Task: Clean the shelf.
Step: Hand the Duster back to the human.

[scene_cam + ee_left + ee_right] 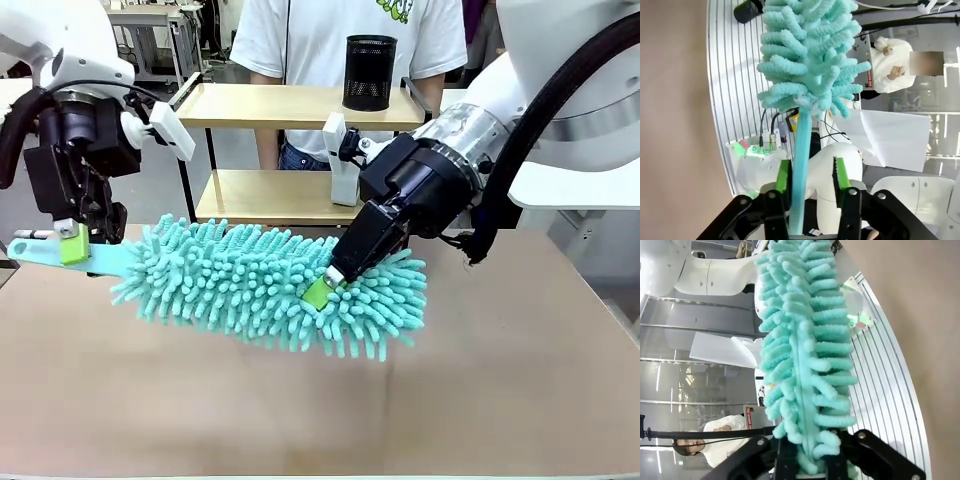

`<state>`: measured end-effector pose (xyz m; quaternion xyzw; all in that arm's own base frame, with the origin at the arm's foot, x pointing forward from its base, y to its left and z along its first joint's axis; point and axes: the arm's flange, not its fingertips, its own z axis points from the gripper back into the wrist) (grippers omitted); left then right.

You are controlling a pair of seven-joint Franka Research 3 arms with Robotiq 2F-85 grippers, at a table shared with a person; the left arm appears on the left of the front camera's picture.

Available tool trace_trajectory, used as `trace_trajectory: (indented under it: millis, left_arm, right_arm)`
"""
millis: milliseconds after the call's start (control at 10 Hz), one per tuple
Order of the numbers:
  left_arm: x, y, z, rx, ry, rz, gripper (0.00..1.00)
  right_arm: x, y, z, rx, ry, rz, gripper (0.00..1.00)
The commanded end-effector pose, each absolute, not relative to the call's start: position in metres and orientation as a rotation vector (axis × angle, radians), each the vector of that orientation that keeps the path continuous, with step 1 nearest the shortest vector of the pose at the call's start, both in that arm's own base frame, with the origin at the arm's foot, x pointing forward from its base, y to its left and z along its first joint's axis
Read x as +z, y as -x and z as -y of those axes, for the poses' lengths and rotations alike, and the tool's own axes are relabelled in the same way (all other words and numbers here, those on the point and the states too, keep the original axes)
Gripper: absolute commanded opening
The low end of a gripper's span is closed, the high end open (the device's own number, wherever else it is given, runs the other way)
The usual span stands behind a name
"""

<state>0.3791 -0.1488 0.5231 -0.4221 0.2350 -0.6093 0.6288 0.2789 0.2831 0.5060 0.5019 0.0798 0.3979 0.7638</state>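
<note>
Duster (270,285) held level above desk (500,380), left pincer (72,243) part open around handle, right pincer (325,285) closed on head; shelf (290,105) beyond, nearer right arm.

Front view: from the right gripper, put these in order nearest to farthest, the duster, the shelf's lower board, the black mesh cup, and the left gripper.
From the right gripper:
1. Duster: touching, clamped at its fluffy right end.
2. Shelf, lower board: just behind and above.
3 and 4. Black mesh cup, up on the top board at the back, and left gripper, far left on the duster's handle: too close to call.
</note>
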Motion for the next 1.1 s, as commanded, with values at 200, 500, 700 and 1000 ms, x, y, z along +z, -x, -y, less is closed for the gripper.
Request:
trace_trajectory:
  millis: [200,500,700,1000]
  left_arm:
    - [0.555,-0.378,0.104,-1.33,0.998,-0.421,1.0]
    - [0.554,-0.384,-0.006,-0.923,1.154,-0.038,1.0]
    - [0.539,-0.366,-0.09,-0.566,1.245,0.327,1.0]
    - [0.481,-0.374,-0.137,-0.296,1.499,0.461,1.0]
  right_arm:
    - [0.512,-0.285,-0.272,0.884,-1.1,-0.185,0.0]
    - [0.537,-0.29,-0.226,0.863,-1.139,-0.219,0.0]
    - [0.589,-0.288,-0.144,0.798,-1.201,-0.042,0.0]
    - [0.642,-0.267,-0.034,0.667,-1.326,0.432,0.0]
